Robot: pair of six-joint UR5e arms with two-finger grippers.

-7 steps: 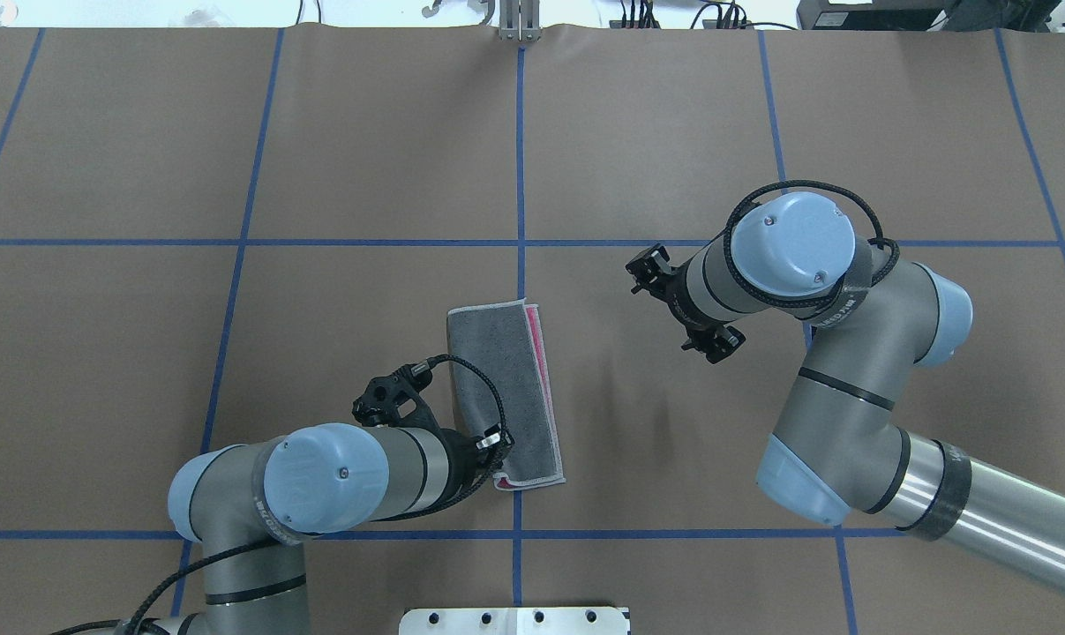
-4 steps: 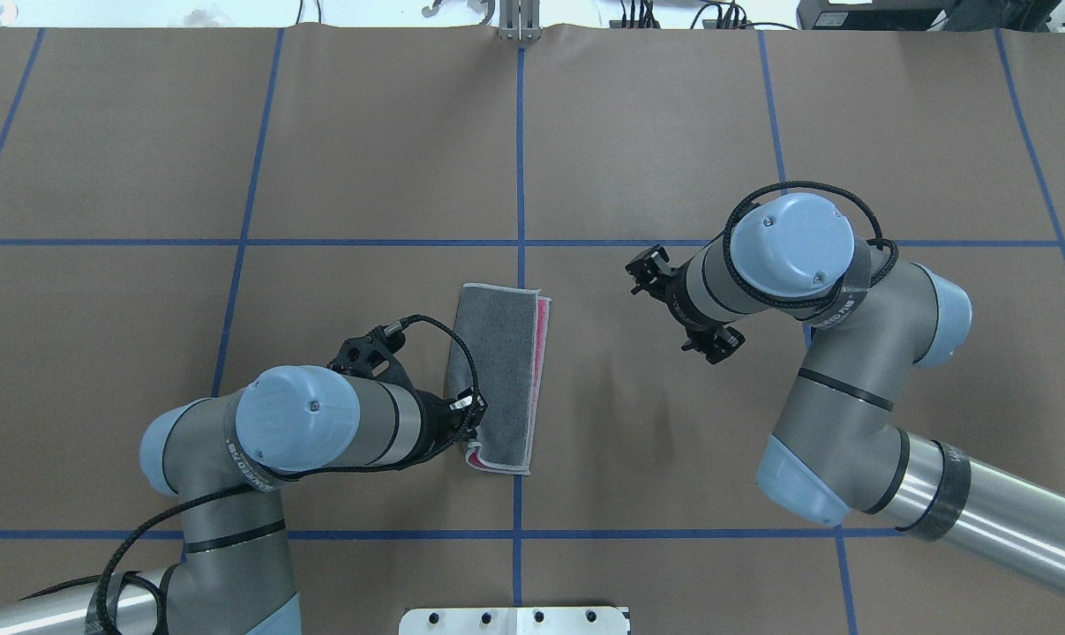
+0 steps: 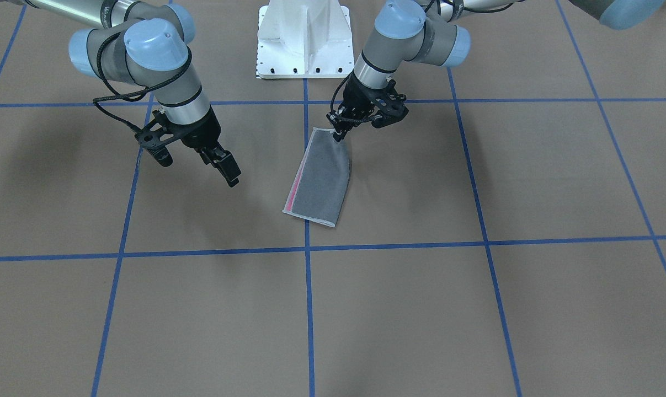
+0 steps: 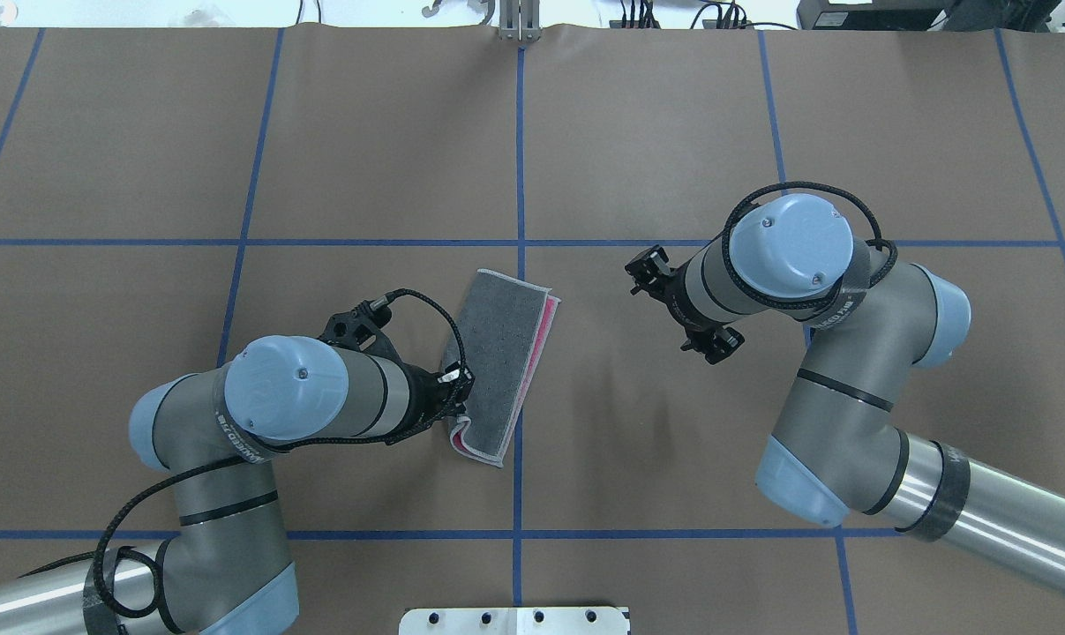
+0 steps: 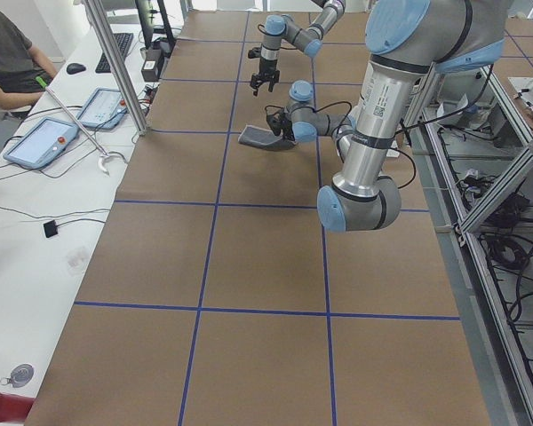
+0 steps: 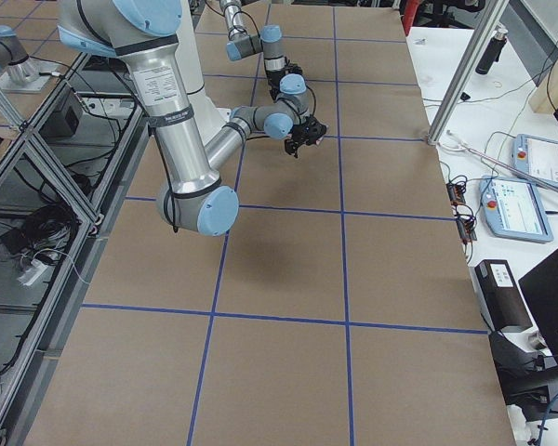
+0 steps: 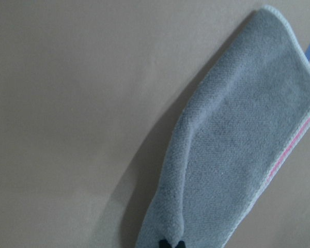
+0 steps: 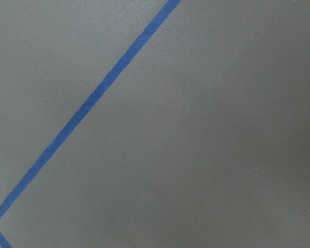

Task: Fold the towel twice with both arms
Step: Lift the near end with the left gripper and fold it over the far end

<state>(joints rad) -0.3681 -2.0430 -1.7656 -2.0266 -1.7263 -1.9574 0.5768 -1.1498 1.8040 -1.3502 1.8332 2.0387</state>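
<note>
My left fingers (image 3: 338, 132) are clenched on one corner of the towel (image 3: 319, 184), holding that end up while the other end rests on the surface (image 3: 476, 309) near its middle, across the central blue line (image 3: 309, 309). The towel is folded, grey face up, with pink showing along one edge. My right fingers (image 3: 226, 168) hang released to one side, well clear of it

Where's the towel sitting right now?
In the overhead view the towel lies mid-table, across the central blue line, mostly left of it. Its near corner is pinched by the left gripper, and the right gripper hangs clear to its right.
</note>
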